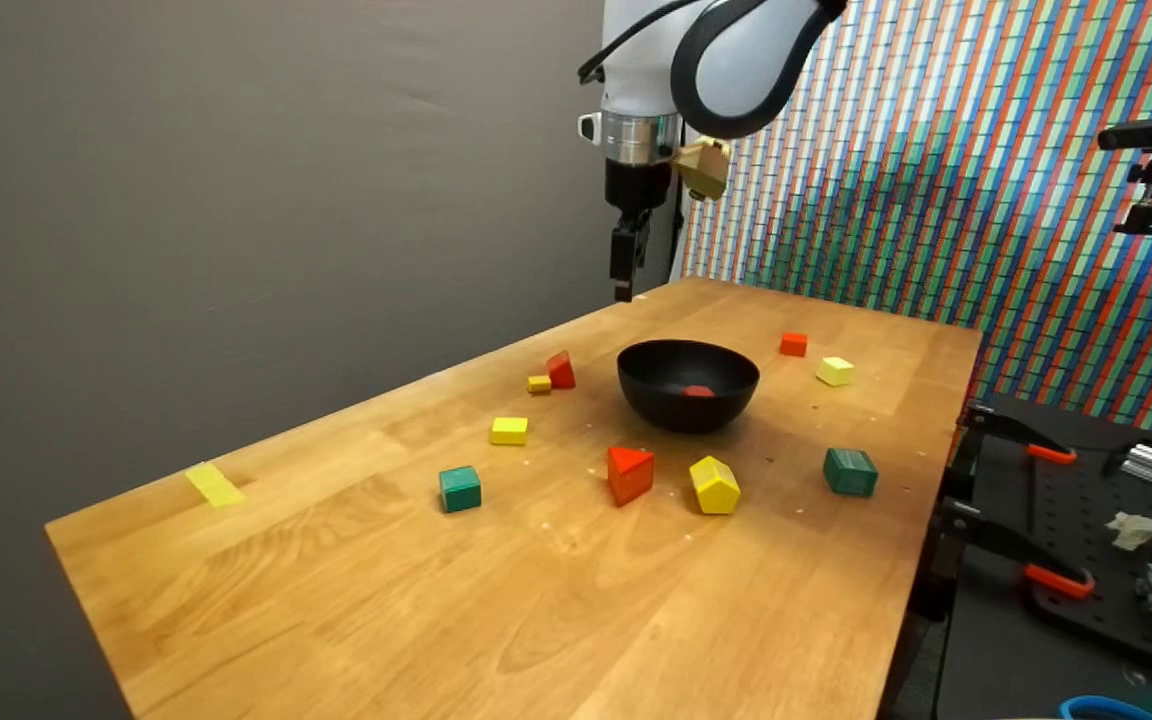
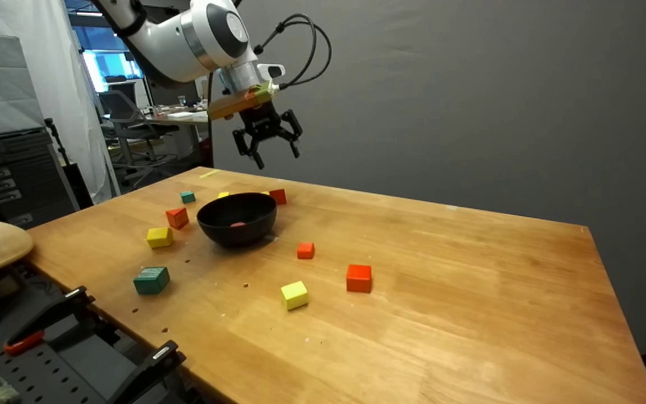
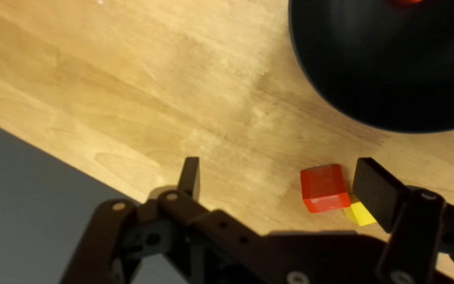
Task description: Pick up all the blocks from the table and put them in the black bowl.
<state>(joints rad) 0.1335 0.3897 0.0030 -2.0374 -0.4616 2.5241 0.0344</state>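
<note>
The gripper (image 2: pixel 278 159) hangs above the table (image 2: pixel 469 303), jaws spread wide. The black bowl (image 1: pixel 688 415), near it, contains one visible red block (image 1: pixel 698 391). An exterior view shows four red blocks (image 2: pixel 359 279) on the table, the wrist view one. Four yellow blocks (image 1: pixel 715 487) and two green blocks (image 1: pixel 850 472) appear in both exterior views.

A grey backdrop (image 1: pixel 256 220) runs along a long edge of the surface (image 1: pixel 556 610) in both exterior views. Past a short edge stands a striped backdrop (image 1: pixel 936 170), many-coloured. Past the opposite short edge are a drawer cabinet (image 2: pixel 23 168), white curtain (image 2: pixel 56 73), office chair (image 2: pixel 122 109), desk (image 2: pixel 191 120) and a window (image 2: pixel 111 63) glowing blue-white.
</note>
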